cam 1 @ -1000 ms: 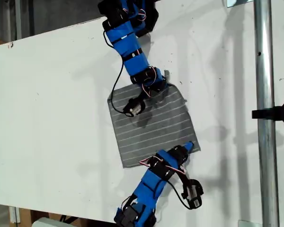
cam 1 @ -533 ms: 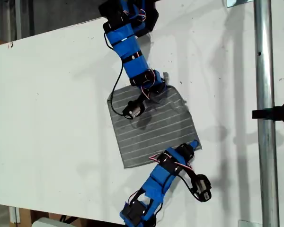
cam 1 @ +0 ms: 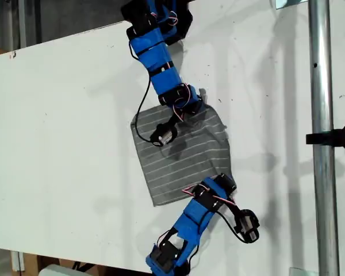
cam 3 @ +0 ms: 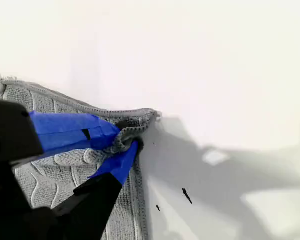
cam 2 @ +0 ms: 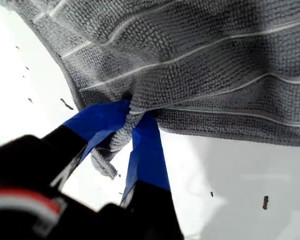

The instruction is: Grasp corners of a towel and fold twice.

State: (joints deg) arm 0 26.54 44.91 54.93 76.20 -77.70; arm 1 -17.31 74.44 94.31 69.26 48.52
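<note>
no text, label, brand, number or sign can be read in any of these views.

Bare table (cam 1: 63, 115) beside towel (cam 1: 184, 155)

Bright, even light washes the white desk (cam 1: 63, 126) almost to glare, with soft grey shadows falling beside the arms. Both wrist views are sharp on the cloth weave, while the dark housings nearest the lens blur.

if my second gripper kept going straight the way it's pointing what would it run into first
Nothing beyond the towel corner that my second gripper already pinches; past it lies only bare white table, though depth is hard to judge.
</note>
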